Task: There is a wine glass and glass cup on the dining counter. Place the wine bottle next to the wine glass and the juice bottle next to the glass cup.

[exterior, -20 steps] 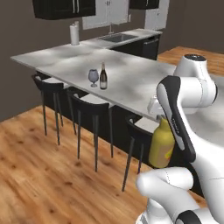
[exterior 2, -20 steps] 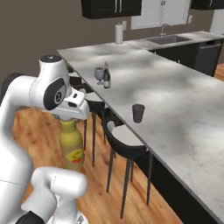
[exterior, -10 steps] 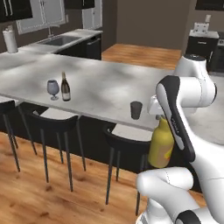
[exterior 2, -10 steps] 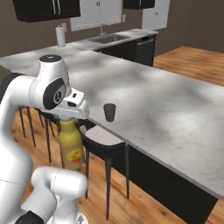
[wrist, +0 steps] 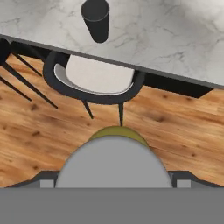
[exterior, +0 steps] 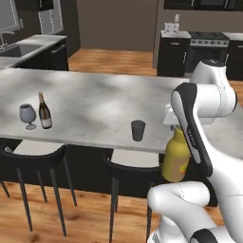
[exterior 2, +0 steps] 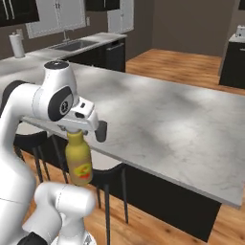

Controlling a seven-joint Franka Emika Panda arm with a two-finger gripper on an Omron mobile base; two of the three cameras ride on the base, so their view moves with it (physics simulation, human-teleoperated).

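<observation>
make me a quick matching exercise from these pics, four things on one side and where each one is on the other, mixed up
Things:
1. wine bottle
2. glass cup
3. juice bottle
4. wine glass

Places:
A. hanging from the gripper, off the dining counter, over the floor
B. leftmost on the counter
C. alone near the counter's front edge, above a stool
D. standing just right of the stemmed glass

Pairs: 1-D, 2-C, 3-A, 4-B
</observation>
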